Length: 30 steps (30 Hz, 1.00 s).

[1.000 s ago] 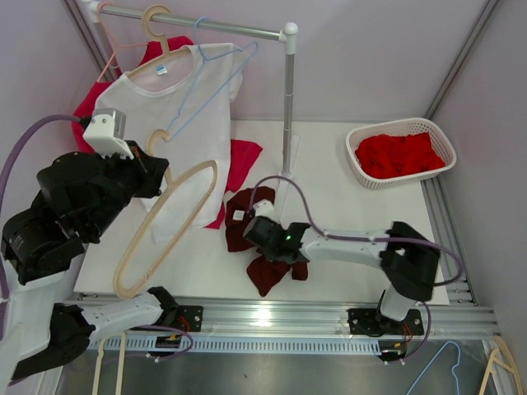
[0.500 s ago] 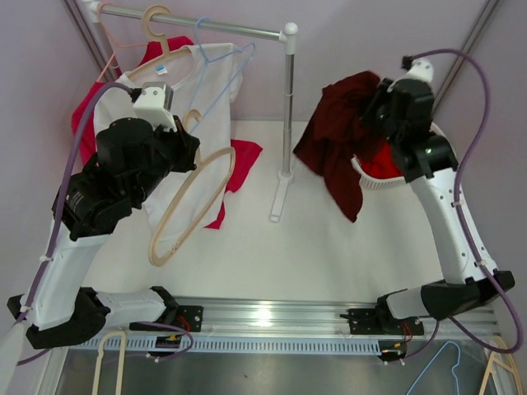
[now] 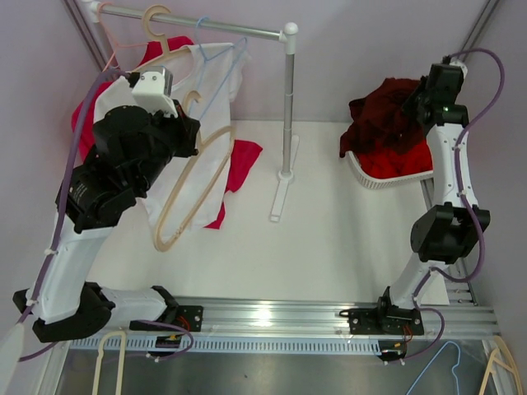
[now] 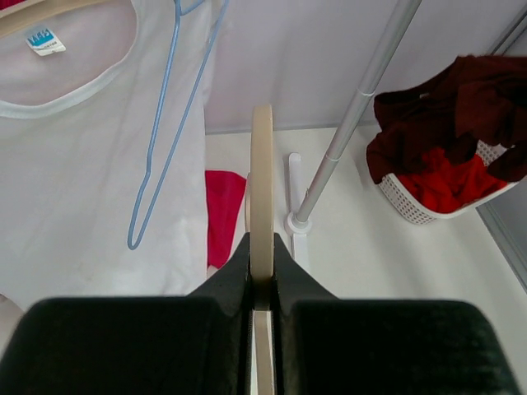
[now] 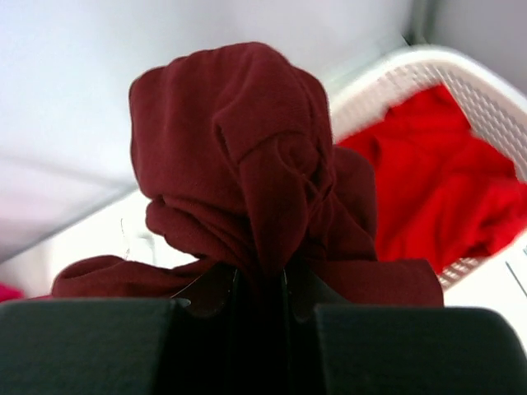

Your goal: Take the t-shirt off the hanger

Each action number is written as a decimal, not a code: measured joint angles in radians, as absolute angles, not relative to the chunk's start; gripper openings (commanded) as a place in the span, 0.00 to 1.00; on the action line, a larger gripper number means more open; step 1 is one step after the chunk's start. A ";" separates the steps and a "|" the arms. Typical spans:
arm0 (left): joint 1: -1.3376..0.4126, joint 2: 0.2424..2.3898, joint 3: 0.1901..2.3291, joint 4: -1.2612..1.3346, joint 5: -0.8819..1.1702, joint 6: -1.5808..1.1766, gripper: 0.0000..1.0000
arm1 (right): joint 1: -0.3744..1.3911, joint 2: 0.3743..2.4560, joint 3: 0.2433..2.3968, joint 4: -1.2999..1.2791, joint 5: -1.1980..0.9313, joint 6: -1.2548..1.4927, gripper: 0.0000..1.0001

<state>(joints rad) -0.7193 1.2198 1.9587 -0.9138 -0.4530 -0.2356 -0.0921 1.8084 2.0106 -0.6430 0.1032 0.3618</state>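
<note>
The dark red t-shirt (image 3: 383, 115) hangs bunched from my right gripper (image 3: 420, 103), which is shut on it above the left rim of the white basket (image 3: 370, 171). In the right wrist view the cloth (image 5: 247, 156) is pinched between the fingers of the gripper (image 5: 262, 276), with the basket (image 5: 486, 82) behind it. My left gripper (image 3: 191, 140) is shut on a bare wooden hanger (image 3: 198, 177), held up at the left in front of the rack. In the left wrist view the hanger (image 4: 262, 181) stands edge-on in the gripper (image 4: 262, 247).
Bright red clothes (image 3: 412, 156) lie in the basket. A rail (image 3: 206, 25) on a post (image 3: 286, 107) carries a white t-shirt (image 3: 212, 95) on a wooden hanger, a blue wire hanger (image 3: 218, 58) and a red garment (image 3: 239, 160). Spare hangers lie below the table's front edge.
My right arm lifted the dark red t-shirt off the table and swung it to the back right, over the basket. My left arm raised the bare hanger toward the rail.
</note>
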 measured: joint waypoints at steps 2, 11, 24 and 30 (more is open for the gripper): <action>-0.717 1.238 1.979 -0.908 -0.453 -0.231 0.01 | -0.118 1.822 1.955 -0.631 0.101 0.366 0.00; -0.709 1.309 2.060 -0.895 -0.442 -0.225 0.01 | -0.158 2.154 2.040 -0.662 0.097 0.392 0.00; -0.673 1.342 2.071 -0.860 -0.395 -0.210 0.01 | -0.162 2.256 1.986 -0.682 0.181 0.382 0.69; -0.645 1.368 2.004 -0.716 -0.352 -0.159 0.01 | -0.165 2.137 2.077 -0.831 0.298 0.347 0.99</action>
